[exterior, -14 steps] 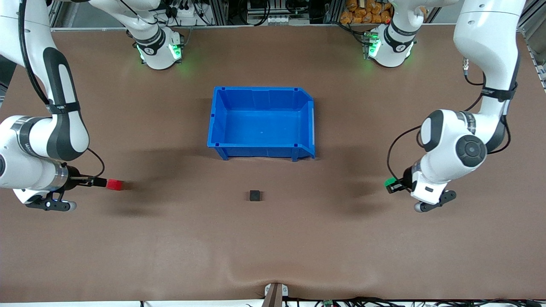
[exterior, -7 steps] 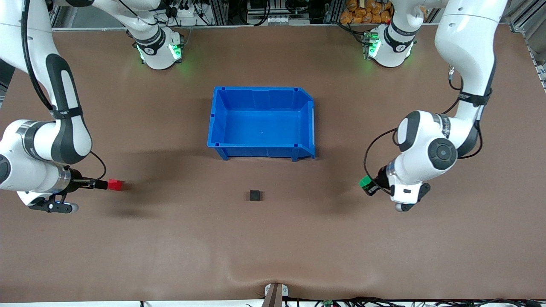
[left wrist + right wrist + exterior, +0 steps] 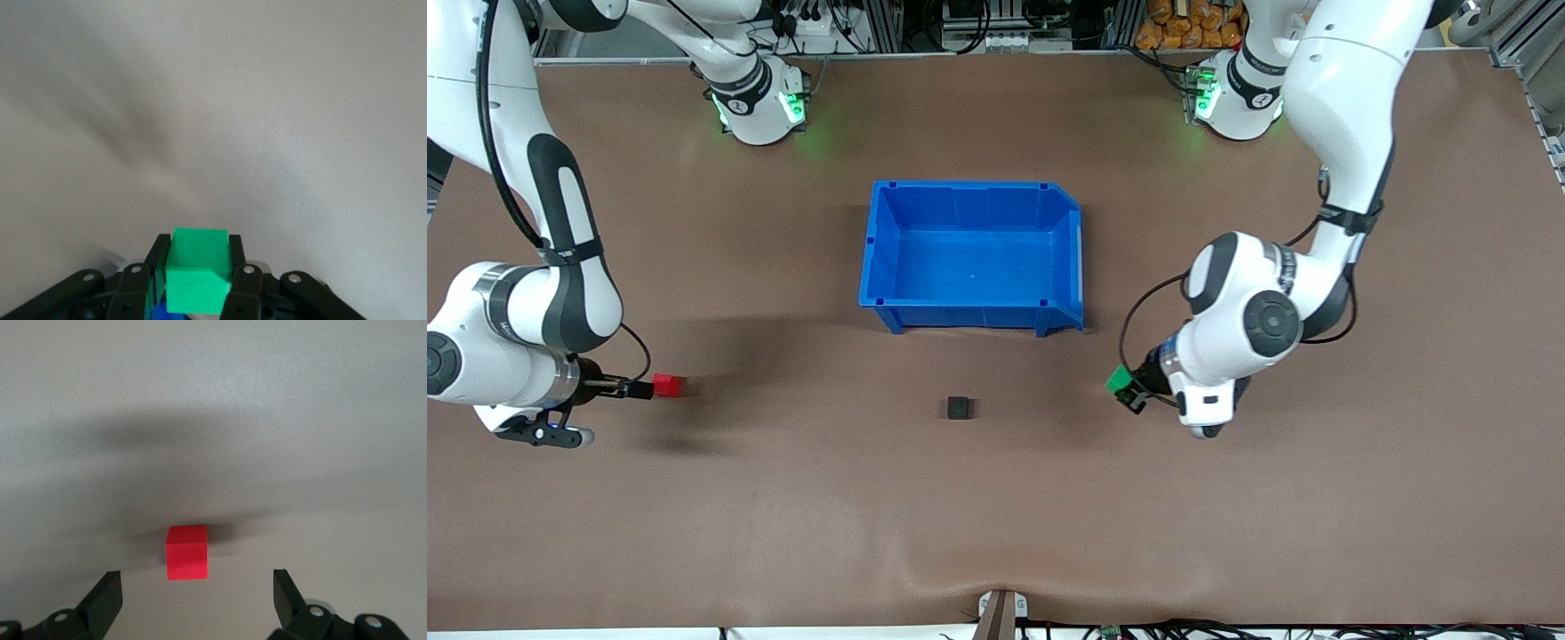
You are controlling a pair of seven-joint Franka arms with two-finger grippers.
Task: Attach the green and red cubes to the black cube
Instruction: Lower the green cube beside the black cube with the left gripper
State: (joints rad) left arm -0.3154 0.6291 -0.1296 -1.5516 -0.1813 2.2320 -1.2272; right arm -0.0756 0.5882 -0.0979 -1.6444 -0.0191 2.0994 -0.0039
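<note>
Cubes here look small, rigid and light, so each should handle easily if pinched across two flat opposite faces, squarely, since a corner grip could let one twist out. Left pincer (image 3: 1129, 393) is clamped on the green cube (image 3: 1118, 381), taken by its side faces, as the left wrist view shows (image 3: 196, 279); it hangs well above the worktop (image 3: 996, 516), toward the left arm's end and well apart from the black cube (image 3: 959, 407). That black cube sits flat on the worktop, nearer the front camera than the blue bin (image 3: 971, 313), its edges roughly square to the bin's. Red cube (image 3: 667, 384) rests on the worktop toward the right arm's end, just ahead of the right pincer (image 3: 640, 389), whose fingers stand wide apart and hold nothing; in the right wrist view the cube (image 3: 187, 551) lies between and ahead of the tips. Being cubes, none has a long axis; only face alignment matters for joining.
</note>
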